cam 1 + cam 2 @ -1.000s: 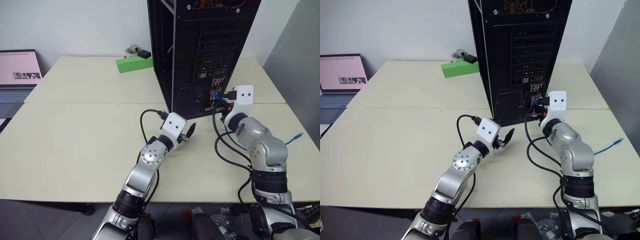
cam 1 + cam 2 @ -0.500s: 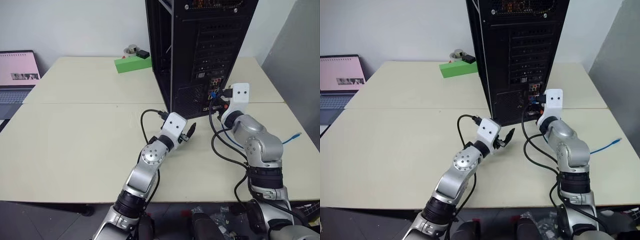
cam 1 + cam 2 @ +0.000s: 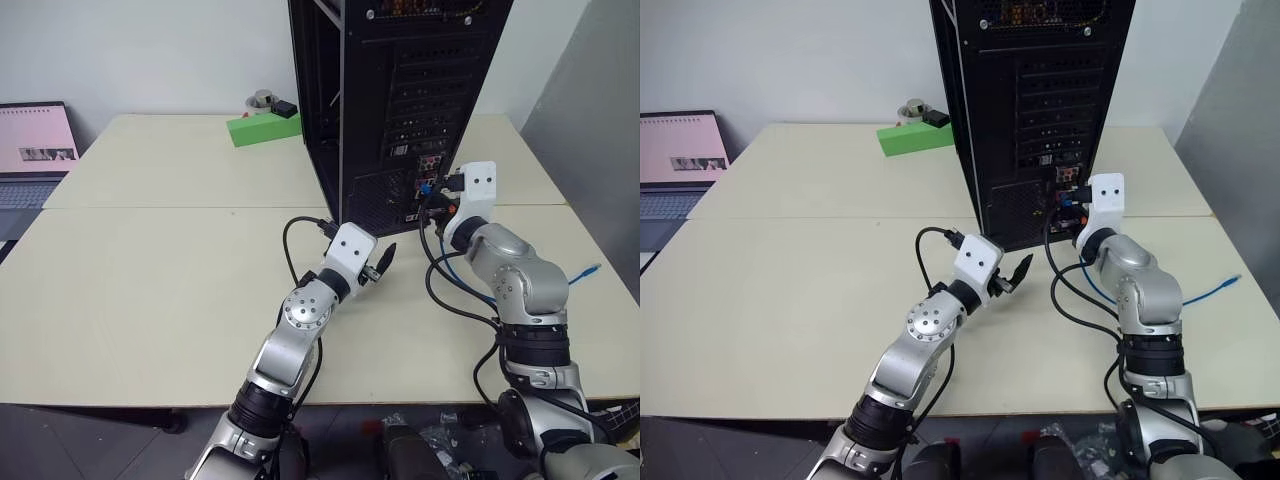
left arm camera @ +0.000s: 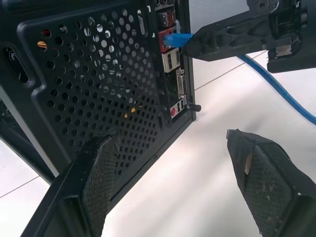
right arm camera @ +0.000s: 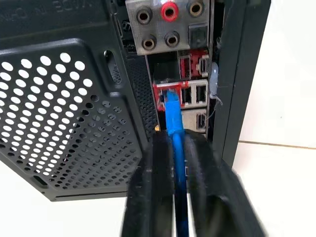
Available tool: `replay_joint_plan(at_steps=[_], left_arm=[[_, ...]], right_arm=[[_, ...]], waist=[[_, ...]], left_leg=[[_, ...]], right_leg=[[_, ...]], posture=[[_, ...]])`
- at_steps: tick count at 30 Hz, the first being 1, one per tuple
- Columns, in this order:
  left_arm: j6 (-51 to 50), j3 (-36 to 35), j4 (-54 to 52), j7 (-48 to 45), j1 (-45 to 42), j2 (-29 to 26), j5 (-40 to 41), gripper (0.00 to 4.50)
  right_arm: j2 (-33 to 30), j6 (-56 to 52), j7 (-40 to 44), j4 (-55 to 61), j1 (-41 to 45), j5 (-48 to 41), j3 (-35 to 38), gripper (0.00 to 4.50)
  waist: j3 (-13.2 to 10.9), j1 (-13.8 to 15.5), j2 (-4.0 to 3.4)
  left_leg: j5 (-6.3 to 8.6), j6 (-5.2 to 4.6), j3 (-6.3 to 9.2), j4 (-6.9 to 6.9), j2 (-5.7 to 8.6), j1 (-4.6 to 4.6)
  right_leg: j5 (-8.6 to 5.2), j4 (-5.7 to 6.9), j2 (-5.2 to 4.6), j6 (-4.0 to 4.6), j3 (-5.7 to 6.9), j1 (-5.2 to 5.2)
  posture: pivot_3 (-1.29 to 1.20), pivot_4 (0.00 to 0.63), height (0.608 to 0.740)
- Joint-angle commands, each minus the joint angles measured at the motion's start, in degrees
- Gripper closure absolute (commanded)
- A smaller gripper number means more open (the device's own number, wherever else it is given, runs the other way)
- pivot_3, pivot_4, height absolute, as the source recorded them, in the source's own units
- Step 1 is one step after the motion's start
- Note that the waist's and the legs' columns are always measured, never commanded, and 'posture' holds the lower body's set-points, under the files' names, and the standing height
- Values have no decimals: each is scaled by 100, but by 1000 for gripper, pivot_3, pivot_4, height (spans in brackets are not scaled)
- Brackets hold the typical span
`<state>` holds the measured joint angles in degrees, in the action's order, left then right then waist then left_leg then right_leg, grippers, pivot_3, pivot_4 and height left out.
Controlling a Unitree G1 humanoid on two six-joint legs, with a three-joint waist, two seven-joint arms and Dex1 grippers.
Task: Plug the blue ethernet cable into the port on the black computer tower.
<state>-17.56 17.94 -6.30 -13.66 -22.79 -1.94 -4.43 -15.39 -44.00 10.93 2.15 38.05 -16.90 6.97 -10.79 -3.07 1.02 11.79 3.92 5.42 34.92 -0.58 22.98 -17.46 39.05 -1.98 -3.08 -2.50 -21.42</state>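
My right gripper (image 5: pixel 174 148) jaws sit around the blue cable (image 5: pixel 173 116), its plug in the port (image 5: pixel 167 95), tower (image 3: pixel 400 90) at twelve o'clock. I should release gently. Left gripper (image 4: pixel 173 163) jaws apart.

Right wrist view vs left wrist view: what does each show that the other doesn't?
Right wrist only: the round audio jacks above the port, and the right tool's two fingers on either side of the blue ethernet cable, close to it.

Left wrist only: the left tool open, nothing between its fingers, and the cable's slack trailing over the table.

Both: the black computer tower's perforated rear panel, and the cable's blue plug sitting at the red-framed port.
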Motion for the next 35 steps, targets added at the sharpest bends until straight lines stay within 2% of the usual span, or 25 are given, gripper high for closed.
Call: replay_joint_plan(at_steps=[1,7,11,15,17,20,29,35], left_arm=[[-48,-60,-272,-18,-48,48,32,820],[-190,-172,-357,-247,-150,17,217,820],[-71,-276,-458,-488,-221,13,478,820],[-13,-303,-550,-707,-171,-68,654,820],[-173,-327,-692,-921,-94,-231,785,820],[-433,-488,-951,-1265,40,-792,874,820],[-1085,-1937,-1631,-2800,425,-2701,2301,820],[-1124,-2556,-1646,-3556,712,-3593,2881,820]], right_arm=[[-260,20,265,421,-89,-49,15,2830],[-931,-155,884,978,-529,-182,16,1786],[-1477,-272,1332,1335,-745,-429,308,780],[-1939,-304,1992,1549,-966,-805,444,30],[-2190,-246,2399,1639,-1135,-1028,535,30],[-2405,-29,2733,1588,-1317,-1213,729,30],[-2733,849,3550,746,-1418,-1509,1381,30],[-2947,1266,3988,158,-1254,-1393,1255,30]], waist=[[0,20,0],[0,104,0],[0,115,0],[0,120,1],[-1,119,2],[-1,99,2],[-5,113,7],[-5,119,7]], left_leg=[[0,0,-1,0,1,2],[0,0,0,0,5,6],[0,0,0,0,4,5],[0,0,0,0,5,5],[0,0,1,0,5,5],[0,0,-1,0,4,3],[1,0,-2,-1,0,2],[1,0,-3,-2,-2,2]], right_leg=[[0,-3,-1,0,0,0],[0,-7,-5,0,2,0],[0,-7,-5,-1,4,0],[-1,-8,-6,-1,4,2],[-1,-10,-5,-1,6,3],[-1,-10,-5,-1,4,3],[-2,-10,-2,-1,6,2],[-2,-13,-4,0,5,3]], posture=[[0,150,740],[0,150,740],[0,150,740],[0,150,740],[0,150,740],[0,150,740],[0,150,740],[0,150,740]])
